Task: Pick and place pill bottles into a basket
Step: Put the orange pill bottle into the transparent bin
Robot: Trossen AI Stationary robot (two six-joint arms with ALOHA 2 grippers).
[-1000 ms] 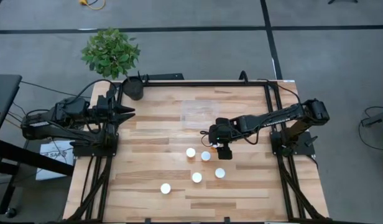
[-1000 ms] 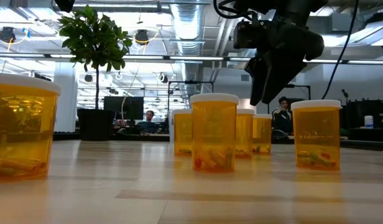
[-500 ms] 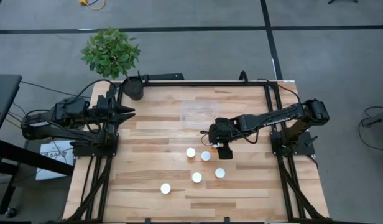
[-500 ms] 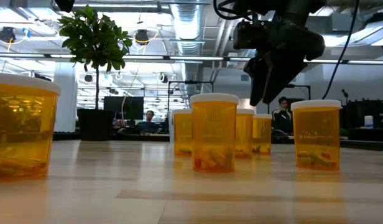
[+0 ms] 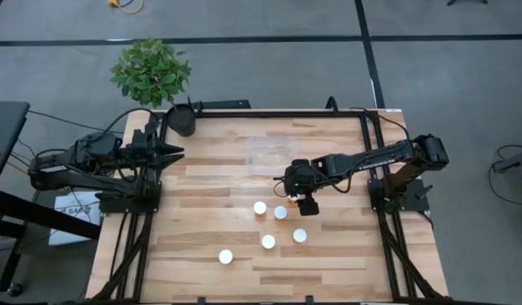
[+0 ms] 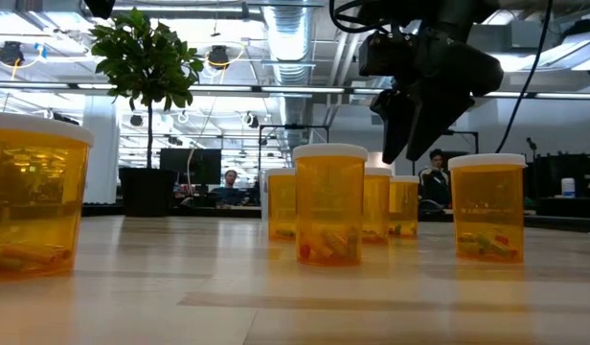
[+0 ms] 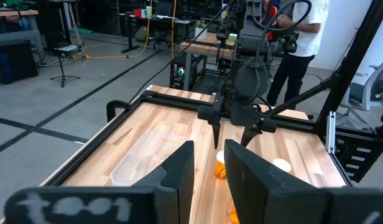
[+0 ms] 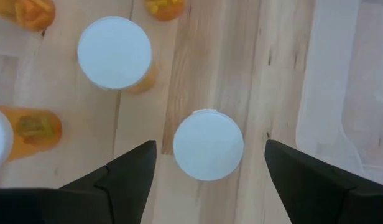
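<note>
Six pill bottles with white caps and orange bodies stand upright on the wooden table. In the high view five caps show, among them those nearest my right gripper point(image 5: 259, 207) point(image 5: 280, 212) and one at the front left point(image 5: 225, 256). My right gripper point(image 8: 210, 155) is open and hovers above the sixth bottle point(image 8: 208, 145), with a finger on either side of its cap and touching nothing. The clear basket point(image 5: 274, 155) lies just beyond it, toward the far edge. My left gripper point(image 5: 176, 153) waits at the table's left edge with a narrow gap between its fingers.
A dark plant pot point(image 5: 182, 121) stands at the far left corner, with a leafy plant point(image 5: 151, 72) growing in it. A black frame rail point(image 5: 282, 108) runs along the table's far edge. A person point(image 7: 297, 43) stands beyond the table.
My right gripper stays over the bottles near the basket. In the low view its fingers are as far apart as before. The bottles have not moved.
</note>
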